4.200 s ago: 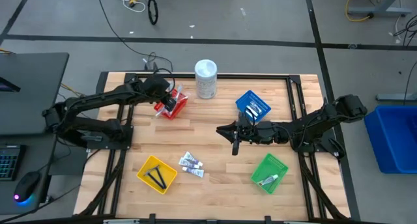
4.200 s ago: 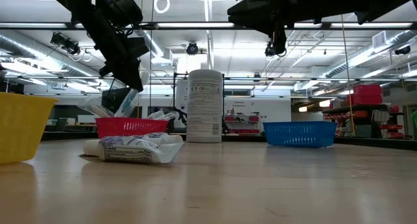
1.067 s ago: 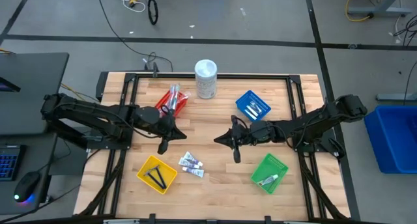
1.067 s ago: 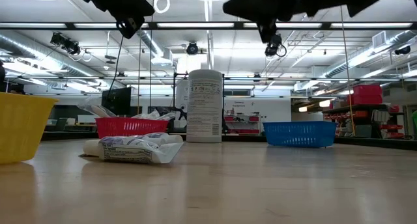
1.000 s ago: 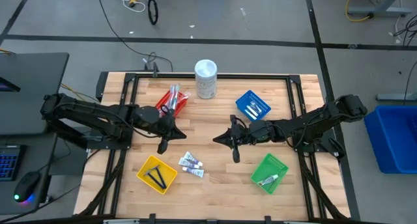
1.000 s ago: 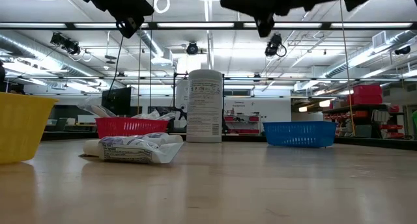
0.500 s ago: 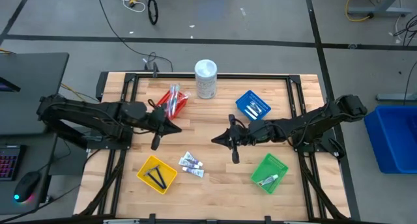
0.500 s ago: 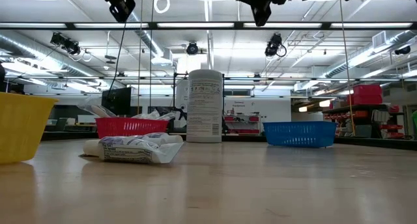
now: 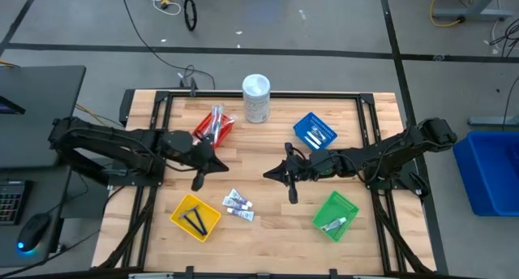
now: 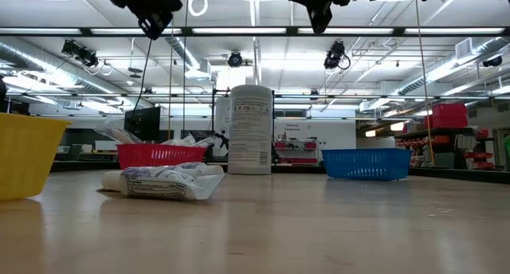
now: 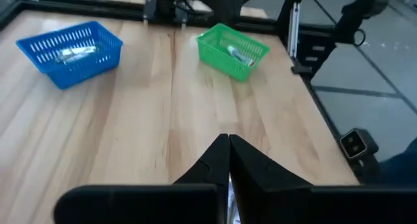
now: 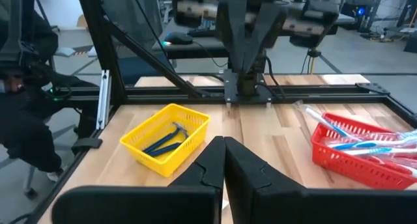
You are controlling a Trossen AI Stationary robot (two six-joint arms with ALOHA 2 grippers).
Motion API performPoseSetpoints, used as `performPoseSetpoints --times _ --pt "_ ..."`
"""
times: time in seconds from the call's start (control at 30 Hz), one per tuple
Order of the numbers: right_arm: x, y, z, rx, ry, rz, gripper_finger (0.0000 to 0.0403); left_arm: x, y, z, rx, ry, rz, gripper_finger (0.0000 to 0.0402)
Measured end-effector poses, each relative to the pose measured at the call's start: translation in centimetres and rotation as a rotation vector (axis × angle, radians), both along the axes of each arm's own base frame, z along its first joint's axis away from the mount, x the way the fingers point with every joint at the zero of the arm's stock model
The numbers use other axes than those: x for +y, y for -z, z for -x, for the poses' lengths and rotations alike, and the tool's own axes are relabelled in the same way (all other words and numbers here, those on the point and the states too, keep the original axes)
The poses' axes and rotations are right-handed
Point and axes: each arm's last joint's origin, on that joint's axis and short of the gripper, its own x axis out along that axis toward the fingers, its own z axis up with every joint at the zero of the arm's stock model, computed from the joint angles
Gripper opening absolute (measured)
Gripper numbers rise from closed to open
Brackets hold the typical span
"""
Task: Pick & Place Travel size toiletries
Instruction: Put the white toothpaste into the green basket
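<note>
High view: left gripper and right gripper hang closed and empty over the desk, flanking the loose tubes near the yellow basket. Converging on them together, the arms could collide, I judge.

table | four baskets, container, tubes

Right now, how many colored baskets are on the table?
4: the red basket back left, blue basket back right, yellow basket front left, green basket front right.
</note>
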Motion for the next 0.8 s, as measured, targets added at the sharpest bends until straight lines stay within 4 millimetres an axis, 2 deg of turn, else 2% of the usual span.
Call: performPoseSetpoints --times 0.23,0.37,0.6,0.8 --pt "0.0 -0.1 0.0 -0.001 0.014 -0.072 0.0012 -0.2 1.9 -1.8 0.089 0.015 -0.030 0.0024" --pt "-0.1 -1.0 0.5 -0.031 0.012 -0.080 0.0012 -0.4 3.3 -2.8 0.153 0.018 -0.038 0.0019" --pt "-0.6 -3.6 2.7 -0.076 0.007 -0.065 0.0010 -0.5 5.5 -4.3 0.235 0.001 -0.077 0.0025" --pt "-1.2 -5.3 4.9 -0.074 0.036 -0.058 0.0010 -0.9 7.2 -5.6 0.279 0.022 -0.091 0.0067"
